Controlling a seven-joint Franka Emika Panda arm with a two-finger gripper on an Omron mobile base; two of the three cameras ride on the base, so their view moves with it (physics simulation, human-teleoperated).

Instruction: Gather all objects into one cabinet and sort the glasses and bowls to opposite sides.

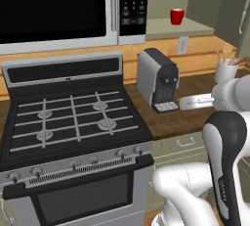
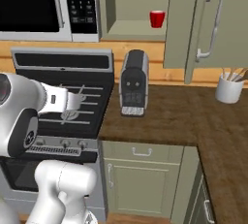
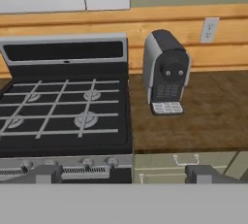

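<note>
Gripper spread wide and empty, red cup up on the open cabinet shelf

Left base view: the red cup [image 1: 177, 16] stands upright, upper right, small and plain, above the coffee machine [image 1: 158, 79].
Right base view: cup at upper centre, inside the cabinet [image 2: 190, 22], door ajar.
Hand view: gripper [image 3: 128, 174] at the bottom, fingers parted; cup lies up and right, well apart.

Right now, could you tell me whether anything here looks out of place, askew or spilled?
Nothing is spilled or damaged. The wall cabinet door stands open, with the small red cup upright inside on its shelf. The coffee machine and white utensil pot sit upright on the counter.
</note>
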